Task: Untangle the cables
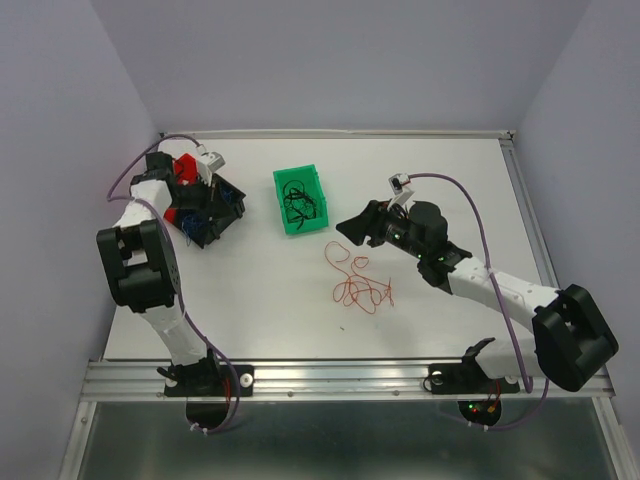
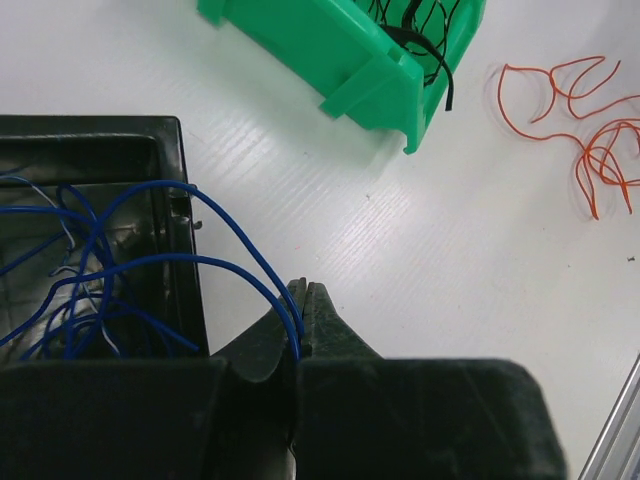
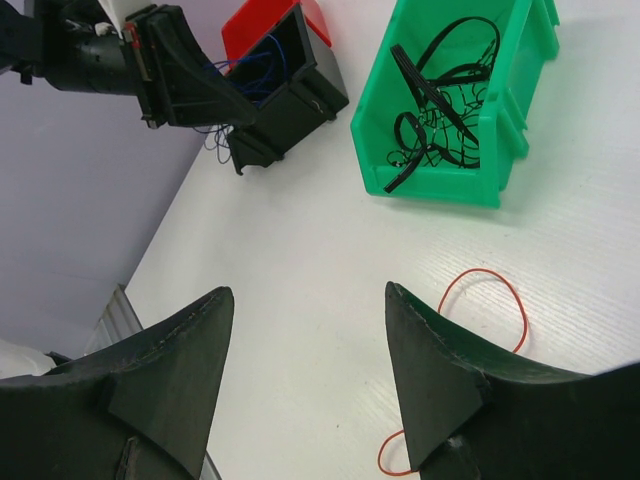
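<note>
Far left of the green bin point(image 3: 440, 185): left gripper point(image 2: 305, 300) over the black bin point(image 2: 185, 200), fingers pinched shut on a strand of the blue wires point(image 2: 120, 260). The rest of the blue lies looped inside that bin, and the held strand arcs out over its wall. A red bin point(image 3: 255, 25) sits just behind, left of the green bin too.

In the green bin: black wires point(image 3: 440, 110), clumped.

Right of the green bin, towards the arm bases: red wires point(image 1: 362, 290), loose and tangled on the table point(image 1: 260, 290). The right gripper point(image 3: 307, 292) hangs above them, right of the green bin, jaws apart and empty.

We judge sorting by colour is part done: blue going in, red left. Next move: the left fingers let go so the strand drops inside, without snagging the wall. The red lies flat and hair-thin, so the right needs a low, exact pinch. Nothing blocks its way down.
</note>
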Tool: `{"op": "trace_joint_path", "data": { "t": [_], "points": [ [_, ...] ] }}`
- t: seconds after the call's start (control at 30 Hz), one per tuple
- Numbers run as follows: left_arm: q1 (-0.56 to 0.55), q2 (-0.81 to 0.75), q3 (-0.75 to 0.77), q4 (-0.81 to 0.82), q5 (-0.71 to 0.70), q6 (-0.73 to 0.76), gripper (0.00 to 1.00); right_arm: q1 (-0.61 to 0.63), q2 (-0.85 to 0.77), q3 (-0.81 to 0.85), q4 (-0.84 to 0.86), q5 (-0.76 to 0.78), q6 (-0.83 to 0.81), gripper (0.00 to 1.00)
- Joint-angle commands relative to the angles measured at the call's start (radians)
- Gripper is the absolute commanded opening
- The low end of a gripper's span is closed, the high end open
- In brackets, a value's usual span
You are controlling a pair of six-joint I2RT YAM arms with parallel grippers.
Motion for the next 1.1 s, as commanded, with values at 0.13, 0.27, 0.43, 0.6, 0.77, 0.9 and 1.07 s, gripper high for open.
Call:
{"op": "trace_joint_path", "data": {
  "t": [0.13,0.27,0.43,0.6,0.77,0.9,1.07],
  "points": [
    [0.057,0.058,0.202,-0.291,0.107,0.203,0.00,0.008,-0.003,0.007,0.029,-0.005,-0.002,0.67],
    [0.084,0.187,0.308,-0.463,0.159,0.303,0.00,0.007,-0.003,0.007,0.029,-0.007,-0.001,0.67],
    [0.093,0.253,0.374,-0.520,0.162,0.337,0.00,0.007,-0.003,0.008,0.029,-0.007,-0.001,0.67],
    [0.098,0.220,0.354,-0.435,0.131,0.260,0.12,0.008,-0.002,0.008,0.031,-0.007,-0.001,0.67],
    [0.098,0.180,0.340,-0.365,0.102,0.197,0.25,0.008,-0.002,0.008,0.031,-0.005,-0.001,0.67],
    [0.104,0.166,0.358,-0.363,0.078,0.176,0.25,0.008,0.000,0.008,0.029,-0.007,0.001,0.67],
    [0.109,0.132,0.348,-0.261,0.016,0.099,0.26,0.008,-0.002,0.007,0.031,-0.008,0.001,0.67]
  ]
}}
